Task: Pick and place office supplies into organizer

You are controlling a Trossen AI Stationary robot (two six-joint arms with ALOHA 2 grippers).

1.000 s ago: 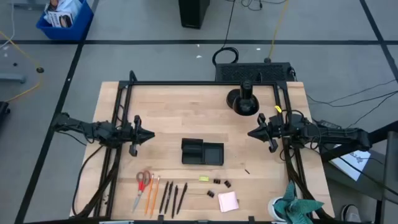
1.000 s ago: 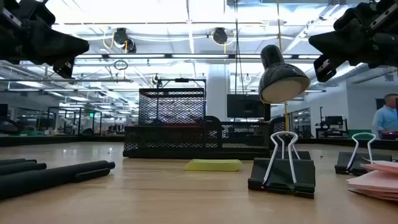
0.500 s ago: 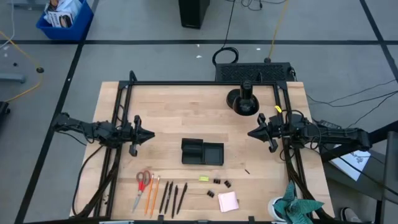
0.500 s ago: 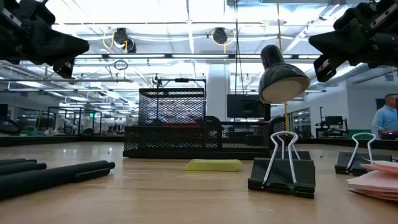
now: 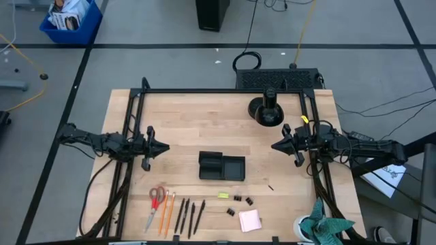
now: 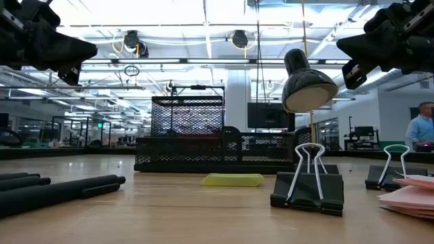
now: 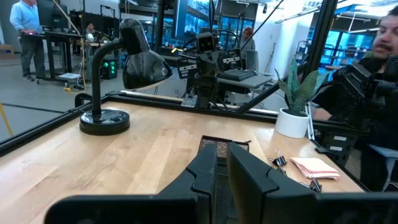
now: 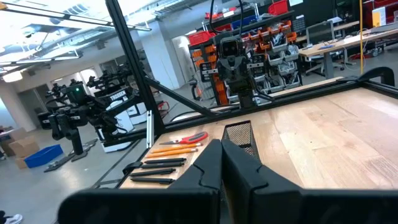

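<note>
Scissors (image 5: 156,197) with red handles lie at the left end of a row along the near edge of the wooden surface (image 5: 191,122), beside two orange pencils (image 5: 167,211) and several dark pens (image 5: 190,214). Up and to the left, the left gripper (image 5: 164,148) hangs above the surface, fingers nearly together with a thin gap, holding nothing. The black organizer (image 5: 221,166) sits at mid-surface between the two arms, both compartments showing dark. Near it toward the front lie a tiny yellow piece (image 5: 223,195), small dark clips (image 5: 240,199) and a pink sticky-note pad (image 5: 249,220). A round black lamp stand (image 5: 265,111) stands at the far side. The right gripper (image 5: 276,145) hovers to the right of the organizer, fingers pressed together and empty. A potted plant stands at the near right corner.
</note>
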